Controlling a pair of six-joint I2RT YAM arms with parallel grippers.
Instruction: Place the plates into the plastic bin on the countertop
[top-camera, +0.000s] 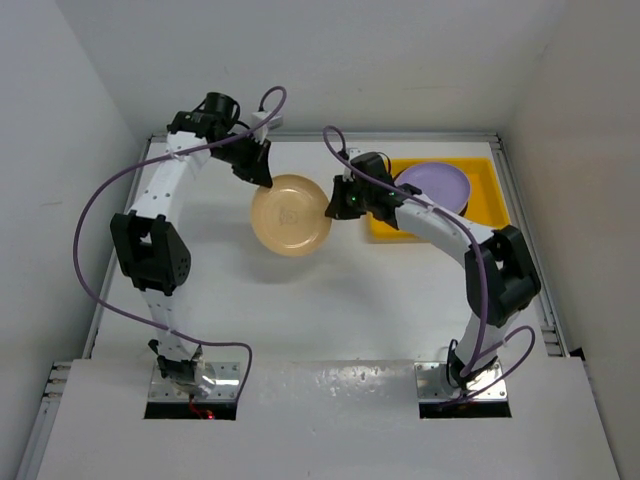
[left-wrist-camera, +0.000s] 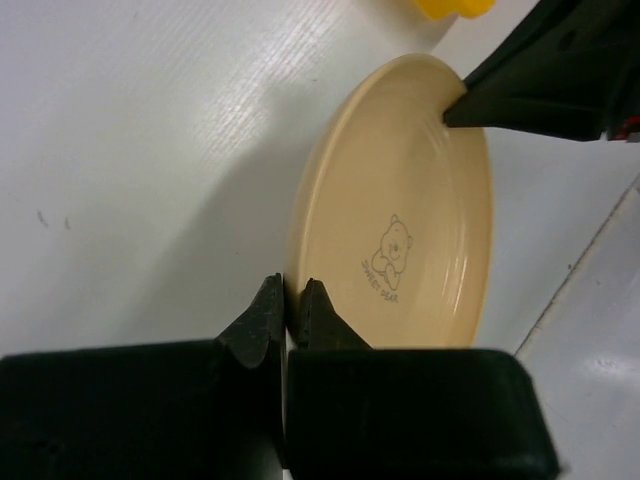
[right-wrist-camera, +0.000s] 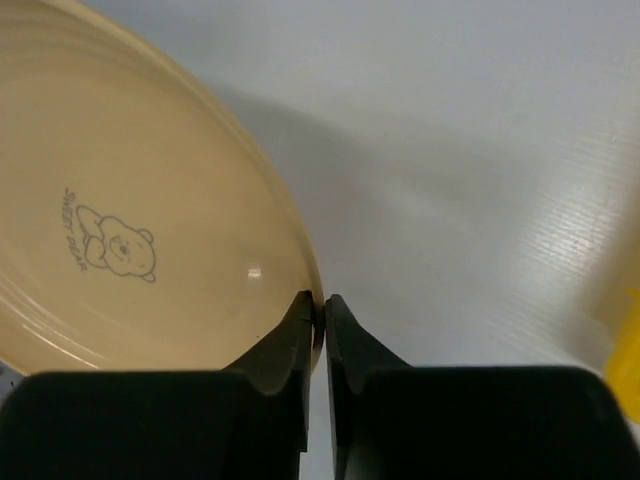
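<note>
A pale orange-yellow plate (top-camera: 291, 215) with a small bear print hangs above the white countertop (top-camera: 330, 300), held from both sides. My left gripper (top-camera: 265, 180) is shut on its far-left rim; in the left wrist view its tips (left-wrist-camera: 290, 300) pinch the plate (left-wrist-camera: 400, 200). My right gripper (top-camera: 335, 205) is shut on the right rim, its tips (right-wrist-camera: 322, 305) clamping the plate's edge (right-wrist-camera: 130, 200). The right fingers (left-wrist-camera: 470, 100) also show across the plate. The yellow plastic bin (top-camera: 482, 170) stands at the right with a lilac plate (top-camera: 435, 185) in it.
White walls bound the countertop on the left, back and right. A purple cable (top-camera: 90, 220) loops out from the left arm. A corner of the bin (left-wrist-camera: 452, 8) shows at the top of the left wrist view and its edge (right-wrist-camera: 628, 360) at the right of the right wrist view.
</note>
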